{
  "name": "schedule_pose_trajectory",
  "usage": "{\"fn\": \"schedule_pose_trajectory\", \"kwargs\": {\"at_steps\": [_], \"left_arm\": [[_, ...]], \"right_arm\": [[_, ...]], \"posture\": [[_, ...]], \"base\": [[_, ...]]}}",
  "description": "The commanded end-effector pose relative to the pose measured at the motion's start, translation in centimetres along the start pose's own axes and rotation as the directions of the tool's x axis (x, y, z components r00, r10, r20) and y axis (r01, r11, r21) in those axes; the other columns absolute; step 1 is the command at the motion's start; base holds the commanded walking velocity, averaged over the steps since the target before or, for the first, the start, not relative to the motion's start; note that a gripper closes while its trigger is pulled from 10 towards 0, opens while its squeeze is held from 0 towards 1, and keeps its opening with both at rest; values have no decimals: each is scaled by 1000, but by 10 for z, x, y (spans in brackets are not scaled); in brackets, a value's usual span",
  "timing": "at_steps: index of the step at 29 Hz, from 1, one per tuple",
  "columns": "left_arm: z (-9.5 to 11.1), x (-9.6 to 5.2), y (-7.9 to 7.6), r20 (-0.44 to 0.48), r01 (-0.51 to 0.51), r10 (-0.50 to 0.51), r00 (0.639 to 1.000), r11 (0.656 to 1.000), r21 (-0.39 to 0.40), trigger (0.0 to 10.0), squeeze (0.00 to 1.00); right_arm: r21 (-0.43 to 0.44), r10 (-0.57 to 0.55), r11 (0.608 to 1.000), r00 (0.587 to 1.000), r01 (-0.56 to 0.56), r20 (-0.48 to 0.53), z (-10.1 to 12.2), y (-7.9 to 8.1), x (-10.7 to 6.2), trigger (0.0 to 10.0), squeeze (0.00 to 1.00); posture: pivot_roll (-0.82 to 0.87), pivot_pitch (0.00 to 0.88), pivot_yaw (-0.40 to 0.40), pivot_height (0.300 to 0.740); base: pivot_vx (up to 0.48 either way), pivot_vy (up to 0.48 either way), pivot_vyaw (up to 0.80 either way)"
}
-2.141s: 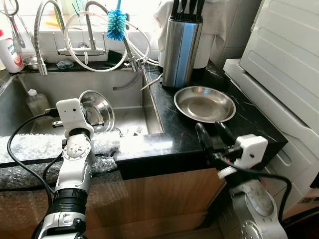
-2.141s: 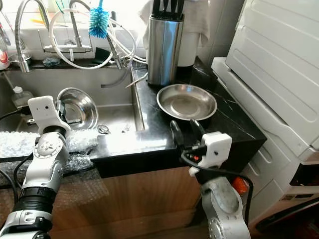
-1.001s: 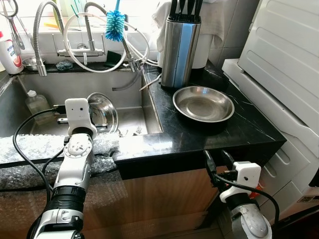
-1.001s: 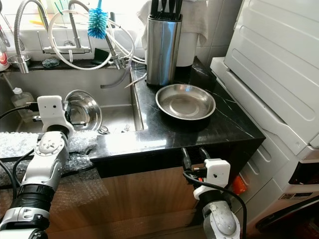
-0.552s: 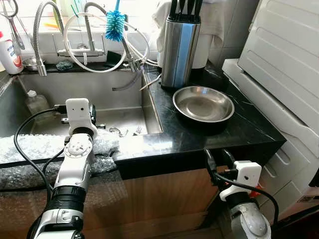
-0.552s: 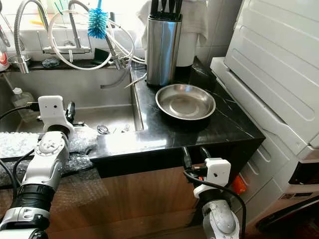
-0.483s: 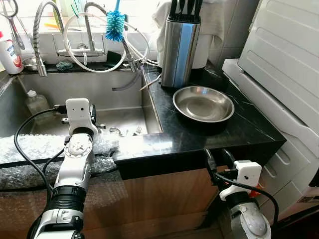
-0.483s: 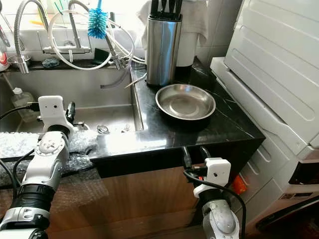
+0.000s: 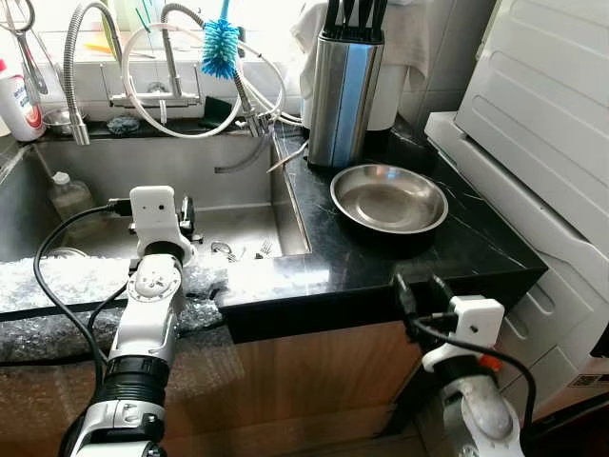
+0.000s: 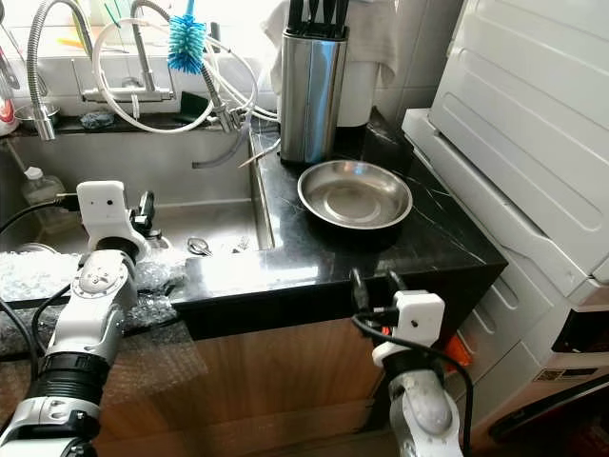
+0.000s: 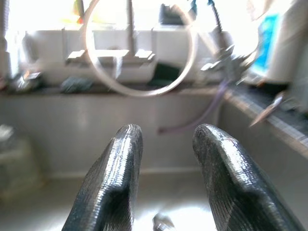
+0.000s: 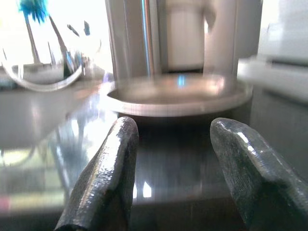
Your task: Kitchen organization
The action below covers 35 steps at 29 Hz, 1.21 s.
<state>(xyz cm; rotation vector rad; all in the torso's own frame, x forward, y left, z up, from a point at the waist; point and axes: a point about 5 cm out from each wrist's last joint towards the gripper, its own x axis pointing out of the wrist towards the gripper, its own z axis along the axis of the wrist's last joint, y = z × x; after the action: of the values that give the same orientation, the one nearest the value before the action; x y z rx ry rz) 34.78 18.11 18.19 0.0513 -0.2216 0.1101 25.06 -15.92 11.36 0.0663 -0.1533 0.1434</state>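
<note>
Far left: one white bottle with red label (image 9: 17,98) on the ledge behind the sink (image 9: 238,181); one clear plastic bottle (image 9: 68,195) standing in the sink's left part. Two spring-neck taps (image 9: 81,57), one looped white hose (image 9: 205,124), one blue bottle brush (image 9: 221,46) sticking up by the window. Bubble wrap (image 9: 57,281) draped over the sink's front edge. Left pincer (image 11: 163,178) held over the steel basin, fingers (image 11: 115,178) apart, gripping nothing; white wrist block (image 9: 157,214) and black cable visible from the head camera. A few small cutlery pieces (image 9: 238,251), incl. one fork, lying on the sink floor just right of that pincer.

Right of sink: black glossy marble surface (image 9: 381,267), wooden cabinet front below. One steel knife block (image 9: 341,90) with black handles at the back, white cloth (image 9: 404,38) draped behind it. One shallow round stainless bowl (image 9: 388,198), shiny, empty, upright on the surface in front of the knife block, near the right edge. Right pincer (image 9: 421,290) low at the surface's front edge, well short of the bowl, fingers (image 12: 240,168) spread, empty; wrist view level with the worktop, facing the bowl. One white appliance (image 9: 533,143) with ribbed panel at far right. Daylit home kitchen, tiled wall behind.
</note>
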Motion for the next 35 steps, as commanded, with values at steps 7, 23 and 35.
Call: {"fn": "schedule_pose_trajectory", "kwargs": {"at_steps": [7,23,35], "left_arm": [[23,-2,-11,122,61,-53,991,996,-58,10000,0],[34,-15,-22,186,122,-104,977,988,-91,10000,0],[32,-16,-26,174,139,-120,977,985,-101,10000,0]], "right_arm": [[-14,22,1000,987,-20,162,50,10,28,10000,0],[-18,26,1000,976,-23,217,78,20,46,10000,0],[-30,45,999,975,-40,220,79,24,45,10000,0]], "posture": [[-156,0,-39,740],[-149,0,-40,740],[-150,0,-32,740]], "base": [[0,0,0],[0,0,0],[196,0,198]]}}
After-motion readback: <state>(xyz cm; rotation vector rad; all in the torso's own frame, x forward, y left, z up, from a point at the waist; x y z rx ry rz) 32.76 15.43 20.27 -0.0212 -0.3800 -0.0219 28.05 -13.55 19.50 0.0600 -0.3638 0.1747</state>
